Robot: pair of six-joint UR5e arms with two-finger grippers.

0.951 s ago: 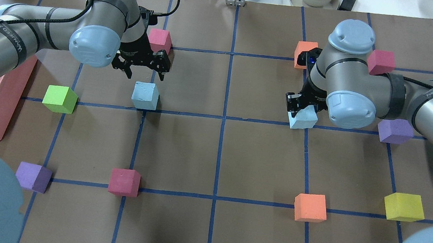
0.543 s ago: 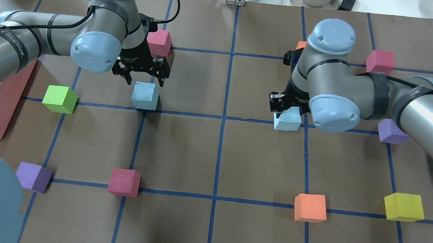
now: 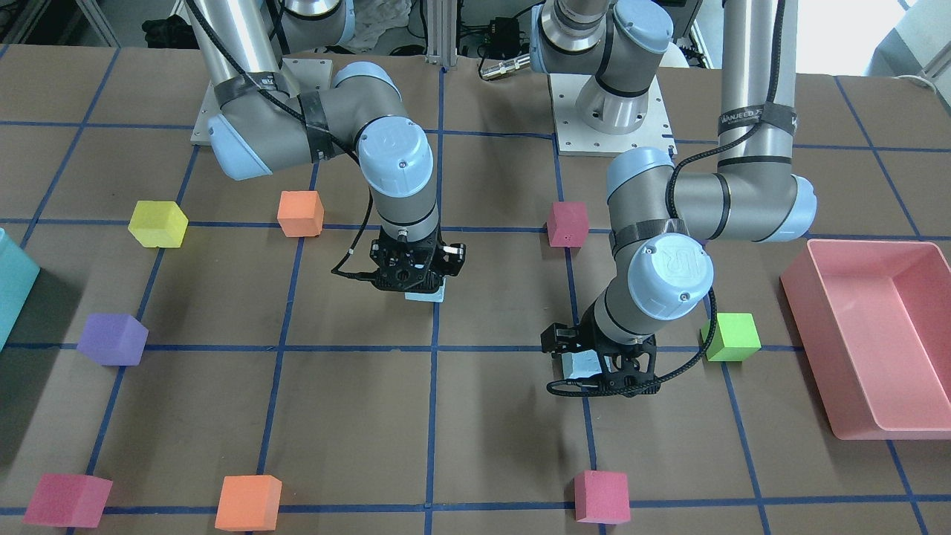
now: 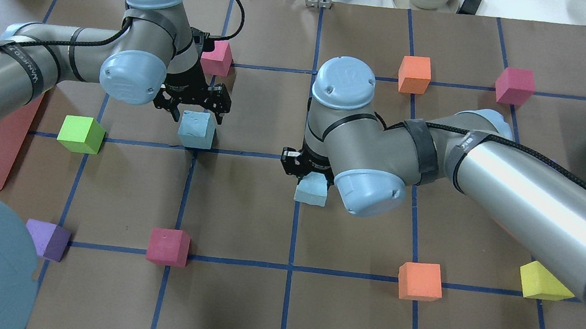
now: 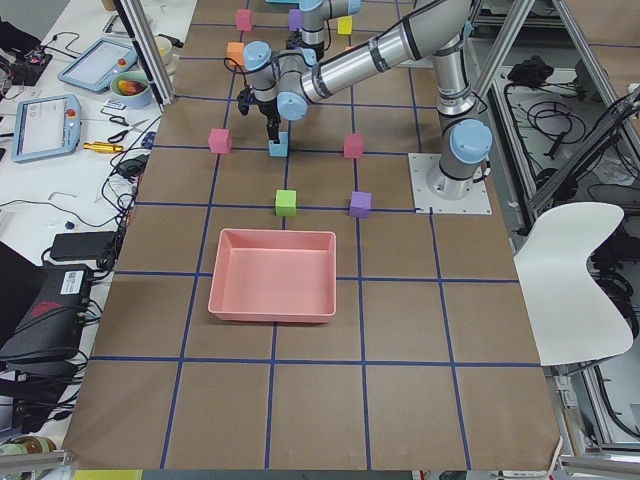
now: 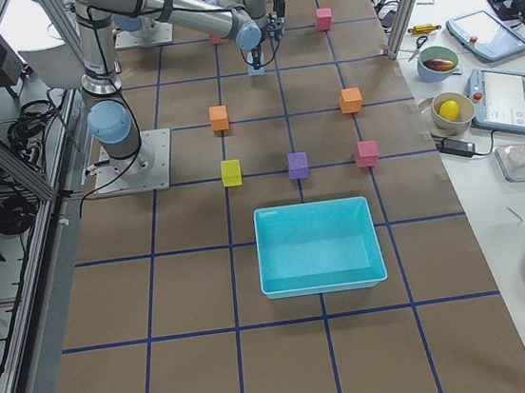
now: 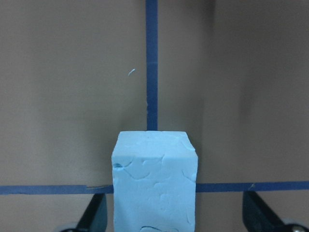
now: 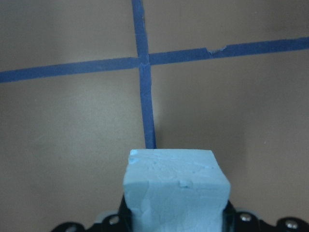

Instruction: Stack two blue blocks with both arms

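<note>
Tabletop scene: two robot arms work over a brown table gridded with blue tape and dotted with coloured foam cubes.

The right tool is clamped on one pale blue cube, the carried blue block, near the table's middle beside a tape line. In the right wrist view it seems raised off the surface. The other cube, the resting blue block, sits on the table at a tape crossing on the robot's left. The left tool hangs over it with its jaws spread wide, one finger on each side and neither touching. In the left wrist view the cube lies closer to one finger than the other.

Both cubes look like light, soft foam with pitted faces, so they should lift easily and dent under a hard squeeze. The safest hold is probably on two opposite flat sides, around mid-height – firm enough not to slip, no firmer. Foam on foam should sit without sliding if it is set down square.

Several things are hard to make out. From overhead the right wrist covers its own fingers (only the block's lower part shows). The faces actually pinched appear in no view. The right arm cuts off part of a yellow cube. The side views show both tools too small to judge.
</note>
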